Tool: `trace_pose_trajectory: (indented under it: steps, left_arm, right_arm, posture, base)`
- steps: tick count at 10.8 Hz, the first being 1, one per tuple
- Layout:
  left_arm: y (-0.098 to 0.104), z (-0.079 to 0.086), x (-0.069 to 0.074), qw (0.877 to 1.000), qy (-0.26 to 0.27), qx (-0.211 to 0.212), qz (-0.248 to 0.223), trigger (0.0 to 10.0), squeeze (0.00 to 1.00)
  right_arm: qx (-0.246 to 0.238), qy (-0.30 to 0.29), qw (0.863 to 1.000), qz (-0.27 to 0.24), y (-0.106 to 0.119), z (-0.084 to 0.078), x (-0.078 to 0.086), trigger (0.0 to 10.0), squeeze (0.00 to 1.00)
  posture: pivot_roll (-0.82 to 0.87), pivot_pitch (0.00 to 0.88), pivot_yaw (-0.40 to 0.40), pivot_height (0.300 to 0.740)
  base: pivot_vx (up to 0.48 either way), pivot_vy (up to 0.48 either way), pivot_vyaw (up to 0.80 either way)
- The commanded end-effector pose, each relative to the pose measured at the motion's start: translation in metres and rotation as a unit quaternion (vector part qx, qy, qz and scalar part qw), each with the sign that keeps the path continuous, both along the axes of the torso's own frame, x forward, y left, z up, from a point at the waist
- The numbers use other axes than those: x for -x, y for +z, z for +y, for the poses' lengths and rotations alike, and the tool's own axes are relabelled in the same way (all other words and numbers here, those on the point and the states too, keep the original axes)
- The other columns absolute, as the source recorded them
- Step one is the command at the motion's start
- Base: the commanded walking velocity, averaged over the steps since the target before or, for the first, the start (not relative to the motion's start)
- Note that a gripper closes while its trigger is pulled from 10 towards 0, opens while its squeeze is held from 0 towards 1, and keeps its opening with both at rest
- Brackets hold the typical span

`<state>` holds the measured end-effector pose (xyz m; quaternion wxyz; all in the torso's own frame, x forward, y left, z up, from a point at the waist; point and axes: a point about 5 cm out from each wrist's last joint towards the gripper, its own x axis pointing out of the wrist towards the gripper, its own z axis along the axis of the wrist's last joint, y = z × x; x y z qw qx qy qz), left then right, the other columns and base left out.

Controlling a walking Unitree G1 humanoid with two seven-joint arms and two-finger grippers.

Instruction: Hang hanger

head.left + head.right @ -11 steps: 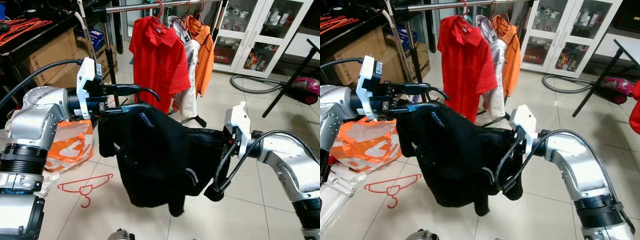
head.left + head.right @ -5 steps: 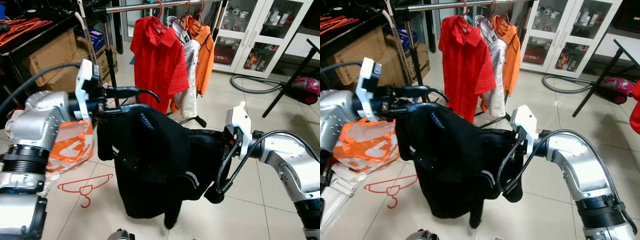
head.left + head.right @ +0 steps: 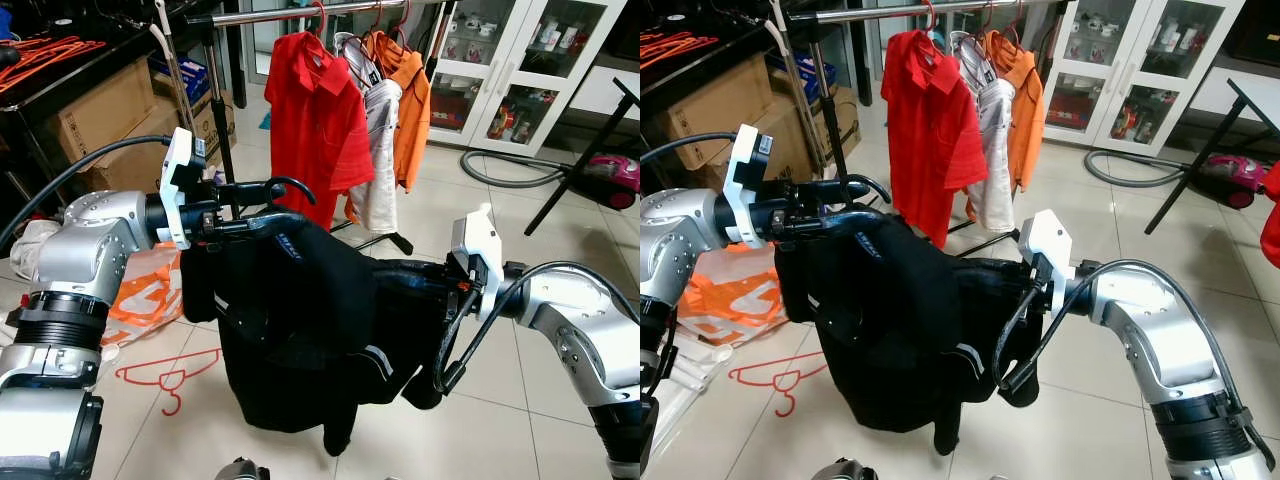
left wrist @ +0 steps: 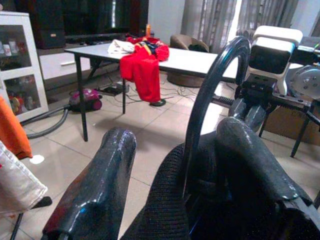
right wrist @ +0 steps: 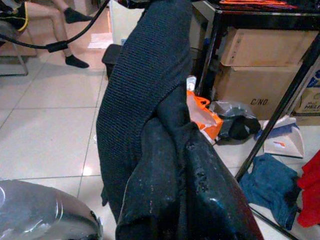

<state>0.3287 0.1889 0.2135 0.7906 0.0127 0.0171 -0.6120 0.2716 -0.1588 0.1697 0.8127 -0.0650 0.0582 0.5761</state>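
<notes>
A black hanger carries a black garment [image 3: 300, 320]; its hook [image 3: 290, 186] sticks out past my left gripper [image 3: 262, 203], which is open around the hanger's neck at chest height. In the left wrist view the hook [image 4: 210, 90] arcs up between the two fingers [image 4: 95, 190]. My right gripper [image 3: 445, 375] is shut on the garment's right side and holds it out; its fingers [image 5: 200, 175] pinch the dark cloth. The clothes rail [image 3: 300, 12] runs behind, above the left gripper, with a red shirt [image 3: 320, 120], a white one and an orange one [image 3: 410, 110] hanging on it.
A red hanger [image 3: 165, 375] lies on the tiled floor beside an orange bag [image 3: 140, 300]. Cardboard boxes [image 3: 100, 110] and a black shelf stand on the left. A glass cabinet [image 3: 520, 80], a grey hose [image 3: 510, 175] and a black stand leg [image 3: 580, 160] are at the back right.
The left gripper with the hanger has shifted a little, and the garment has swung slightly to the left and hangs lower. The right gripper has stayed almost in place.
</notes>
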Motion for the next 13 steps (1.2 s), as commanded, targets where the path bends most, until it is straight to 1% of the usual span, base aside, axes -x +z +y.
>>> trace_pose_trajectory:
  steps: [1,2,4,6,8,10,11,13]
  left_arm:
    - [0.001,-0.001,-0.001,1.000,-0.002,0.001,0.002,2.1,0.00]
    - [0.000,0.000,-0.001,1.000,-0.001,0.000,0.003,0.0,0.00]
    - [0.001,0.002,0.000,1.000,-0.006,-0.002,0.003,0.0,0.00]
    - [-0.004,0.003,0.004,1.000,-0.018,-0.011,0.012,0.0,0.00]
    - [-0.008,0.004,0.009,0.999,-0.032,-0.011,0.024,0.0,0.00]
    - [-0.010,0.005,0.011,0.999,-0.039,-0.010,0.032,0.0,0.00]
    - [-0.011,0.006,0.013,0.998,-0.043,-0.009,0.037,0.0,0.00]
    - [-0.011,0.006,0.014,0.998,-0.044,-0.004,0.039,0.0,0.00]
  right_arm:
    - [-0.010,0.006,1.000,-0.017,0.010,0.000,0.002,0.0,0.00]
    - [-0.011,0.007,1.000,-0.015,0.009,0.000,0.003,0.0,0.00]
    - [-0.011,0.004,1.000,-0.013,0.008,-0.001,0.003,0.0,0.00]
    - [-0.013,0.002,1.000,-0.013,0.008,-0.001,0.004,0.0,0.00]
    - [-0.019,-0.001,1.000,-0.012,0.010,-0.003,0.003,0.0,0.00]
    - [-0.033,-0.007,0.999,-0.009,0.012,-0.004,0.001,0.0,0.00]
    - [-0.046,-0.017,0.999,-0.008,0.015,-0.006,-0.001,0.0,0.00]
    - [-0.056,-0.034,0.998,-0.006,0.016,-0.008,-0.005,0.0,0.00]
  posture:
    - [-0.09,0.001,-0.012,0.740]
    - [-0.09,0.000,-0.011,0.740]
    - [-0.09,0.000,-0.009,0.740]
    - [-0.09,0.000,-0.009,0.740]
    - [-0.09,0.000,-0.011,0.740]
    - [-0.09,0.000,-0.011,0.740]
    - [-0.09,0.000,-0.012,0.740]
    - [-0.09,0.000,-0.012,0.740]
  base:
    - [0.000,0.000,0.00]
    - [0.000,0.000,0.00]
    - [0.000,0.000,0.00]
    - [0.000,0.000,0.00]
    - [0.000,0.000,0.00]
    - [0.000,0.000,0.00]
    - [0.000,0.000,0.00]
    - [0.000,0.000,0.00]
